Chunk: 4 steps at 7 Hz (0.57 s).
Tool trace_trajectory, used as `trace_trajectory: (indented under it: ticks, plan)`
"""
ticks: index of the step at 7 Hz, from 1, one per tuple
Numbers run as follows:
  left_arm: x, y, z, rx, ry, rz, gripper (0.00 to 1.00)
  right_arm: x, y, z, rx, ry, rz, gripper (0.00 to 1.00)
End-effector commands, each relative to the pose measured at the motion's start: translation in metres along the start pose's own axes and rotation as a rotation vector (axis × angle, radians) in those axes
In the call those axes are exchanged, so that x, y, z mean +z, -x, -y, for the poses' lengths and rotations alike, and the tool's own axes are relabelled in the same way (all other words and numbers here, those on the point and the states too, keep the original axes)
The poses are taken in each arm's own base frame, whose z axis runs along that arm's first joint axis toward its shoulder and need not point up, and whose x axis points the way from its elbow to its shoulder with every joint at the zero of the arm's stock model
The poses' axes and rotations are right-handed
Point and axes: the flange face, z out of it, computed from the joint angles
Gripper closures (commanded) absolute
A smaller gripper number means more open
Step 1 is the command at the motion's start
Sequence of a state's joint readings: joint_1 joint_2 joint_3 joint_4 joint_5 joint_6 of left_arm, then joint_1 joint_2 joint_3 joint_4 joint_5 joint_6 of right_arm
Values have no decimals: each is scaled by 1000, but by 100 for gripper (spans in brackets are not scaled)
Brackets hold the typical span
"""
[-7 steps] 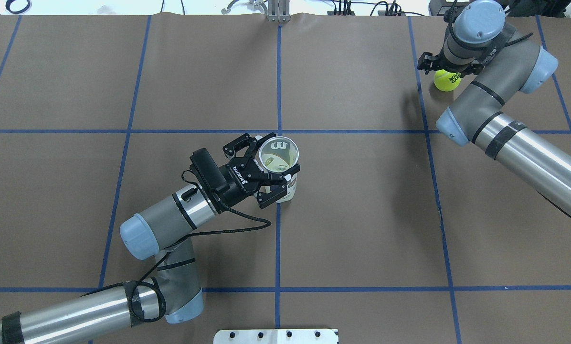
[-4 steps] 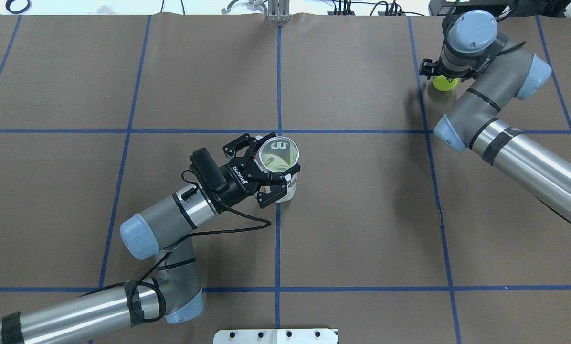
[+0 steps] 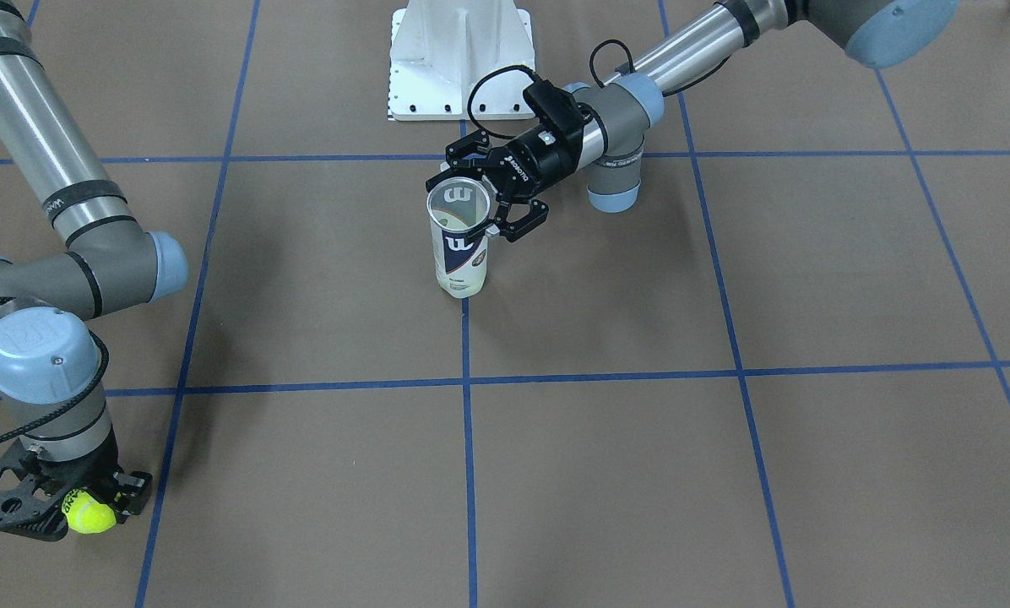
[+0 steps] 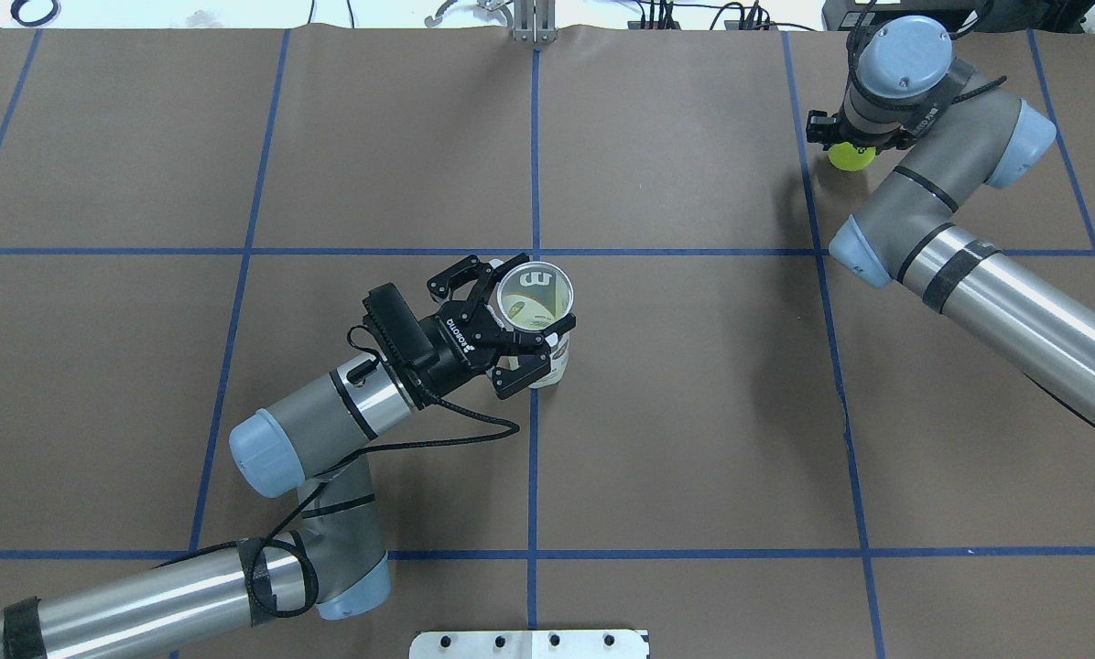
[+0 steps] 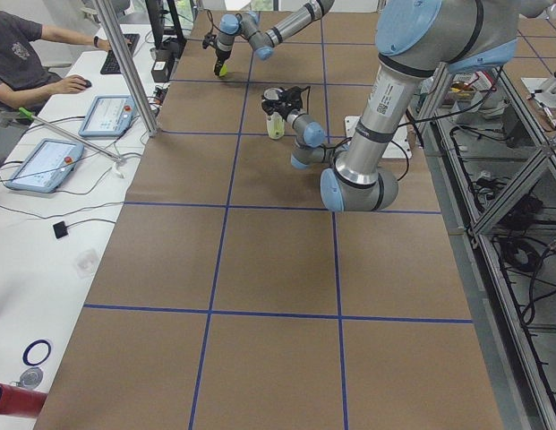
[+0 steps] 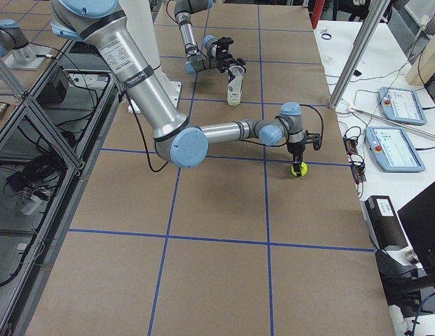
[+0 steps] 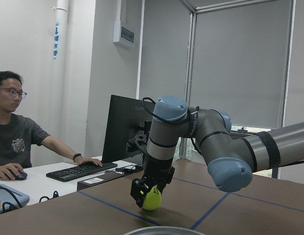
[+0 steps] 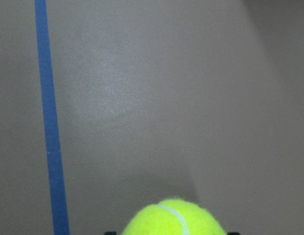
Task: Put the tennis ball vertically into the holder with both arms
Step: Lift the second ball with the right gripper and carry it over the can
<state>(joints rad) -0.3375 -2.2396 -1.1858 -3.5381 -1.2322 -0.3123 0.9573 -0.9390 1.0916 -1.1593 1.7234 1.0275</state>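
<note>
Near frame centre, left end effector (image 4: 533,295) is clamping the probably light, crushable holder (image 4: 552,363) at its rim; upper right, right end effector (image 4: 850,152) is gripping the springy ball (image 4: 853,161).

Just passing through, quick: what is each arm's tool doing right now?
Left tool: closed on the clear tennis-ball tube, near its rim.
Right tool: closed on the tennis ball, holding it.
</note>
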Motion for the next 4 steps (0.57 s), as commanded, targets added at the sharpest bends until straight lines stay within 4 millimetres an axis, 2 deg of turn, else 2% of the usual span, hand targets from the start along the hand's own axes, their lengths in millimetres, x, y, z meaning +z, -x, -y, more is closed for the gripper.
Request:
trace_trajectory:
  ticks: [1,2,3,4]
  plan:
    - [0,0,0,1,-1,0,10,-90,31,2,51,32,63,100]
    - [0,-1,0,-2,0,-1,10,-161,55,-24,114,85,114,100]
    - [0,-1,0,0,0,-1,10,-232,87,-73,198,168,178,100]
    - [0,-1,0,0,0,-1,10,-287,114,-119,257,209,235,100]
